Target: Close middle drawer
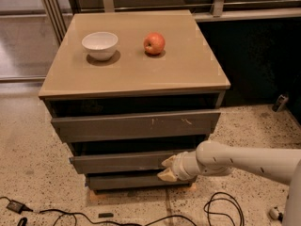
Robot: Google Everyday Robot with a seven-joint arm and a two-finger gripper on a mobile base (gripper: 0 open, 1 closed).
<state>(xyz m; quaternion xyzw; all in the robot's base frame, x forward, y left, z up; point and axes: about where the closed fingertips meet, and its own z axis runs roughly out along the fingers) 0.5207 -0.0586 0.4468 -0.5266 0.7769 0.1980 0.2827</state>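
Observation:
The middle drawer is the plain grey-brown front in the cabinet, between the taller scratched front above and the narrower front below. It stands a little forward of the bottom front, with a dark gap above it. My gripper, on a white arm coming in from the right, is against the right part of the middle drawer's front, its pale fingertips touching the wood.
A white bowl and a red apple sit on the cabinet top. Black cables lie on the speckled floor in front. A dark wall stands to the right.

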